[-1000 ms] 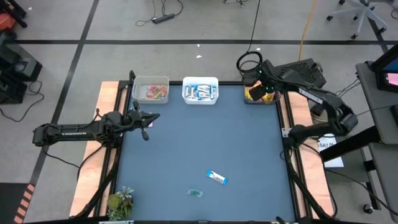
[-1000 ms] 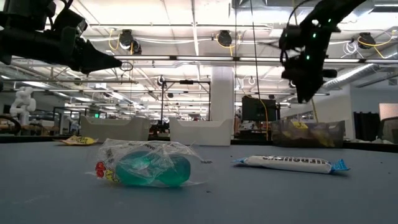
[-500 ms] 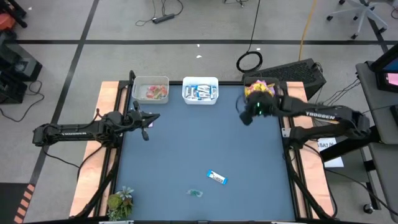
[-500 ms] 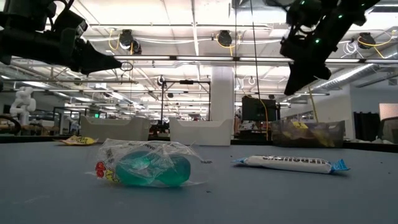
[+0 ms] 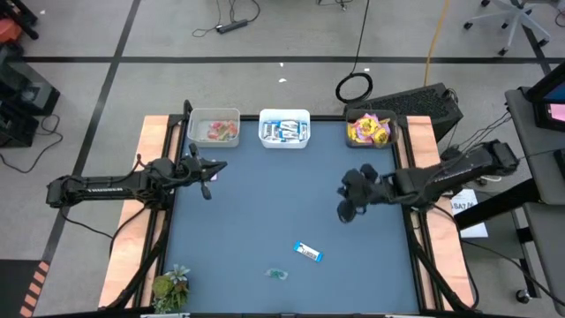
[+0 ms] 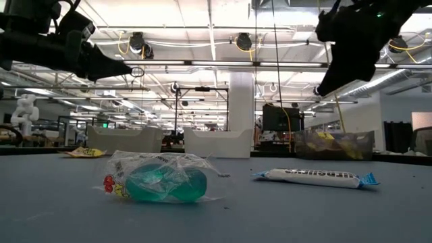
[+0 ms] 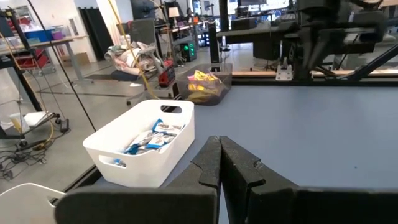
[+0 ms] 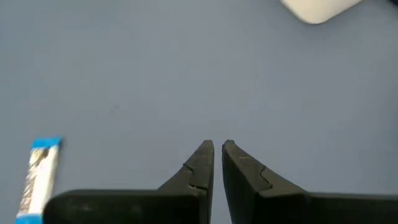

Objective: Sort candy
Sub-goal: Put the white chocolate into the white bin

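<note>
A: Bench [image 5: 265, 194] status? Edges first.

B: Far edge has 3 bins in a row: clear bin [image 5: 214, 128] w/ red/pink pieces on the left, white bin [image 5: 284, 129] w/ blue-and-white bars in the middle, dark bin [image 5: 371, 131] w/ yellow packets at the right corner. Plant thing [image 5: 170, 286] sits at the near-left corner, off the blue mat. Wooden strips run down both sides.

A: Loose candy?

B: 3 pcs: 1 by the left hand, 2 near the front edge. Blue-and-white bar [image 5: 308, 253] right of centre, greenish clear-wrapped piece [image 5: 279, 274] just nearer the front and a bit left of it; close together, not touching. Low view has both lying flat. Mid-bench is bare mat, lots of room betw. the bins and those two.

A: Arms?

B: Left hand [image 5: 209, 171] hangs over the left side of the mat, arm stretched in horizontally from the left edge, fingers together, holding nothing. Right hand [image 5: 346, 210] is over the right half, arm reaching in from the right edge, up off the surface. Fingers nearly together w/ a thin slit, nothing betw. them. Bar shows at the side in its wrist view [image 8: 38, 177], apart from the fingertips.
</note>
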Robot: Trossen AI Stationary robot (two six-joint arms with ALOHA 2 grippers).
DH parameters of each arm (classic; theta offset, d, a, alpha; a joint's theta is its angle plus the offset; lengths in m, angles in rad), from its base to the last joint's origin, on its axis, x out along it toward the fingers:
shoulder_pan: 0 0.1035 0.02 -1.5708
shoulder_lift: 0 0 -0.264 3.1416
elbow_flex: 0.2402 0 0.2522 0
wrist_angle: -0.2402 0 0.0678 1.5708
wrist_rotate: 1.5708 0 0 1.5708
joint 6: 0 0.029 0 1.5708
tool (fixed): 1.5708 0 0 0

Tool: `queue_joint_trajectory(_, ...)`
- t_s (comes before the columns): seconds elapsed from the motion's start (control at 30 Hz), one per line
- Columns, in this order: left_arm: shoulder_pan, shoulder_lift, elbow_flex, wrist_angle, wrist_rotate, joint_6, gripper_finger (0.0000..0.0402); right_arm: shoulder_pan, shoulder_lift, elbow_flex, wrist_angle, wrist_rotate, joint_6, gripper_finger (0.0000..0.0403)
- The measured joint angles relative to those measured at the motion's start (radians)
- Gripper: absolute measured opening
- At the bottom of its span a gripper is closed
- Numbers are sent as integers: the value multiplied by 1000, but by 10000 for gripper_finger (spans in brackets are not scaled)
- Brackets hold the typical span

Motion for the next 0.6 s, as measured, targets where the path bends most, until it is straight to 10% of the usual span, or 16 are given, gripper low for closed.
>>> queue_joint_trajectory(0.6, 0, 0, 0, -7, 0, 0, 7, 286, 335, 0, 281, -44, 158, 85)
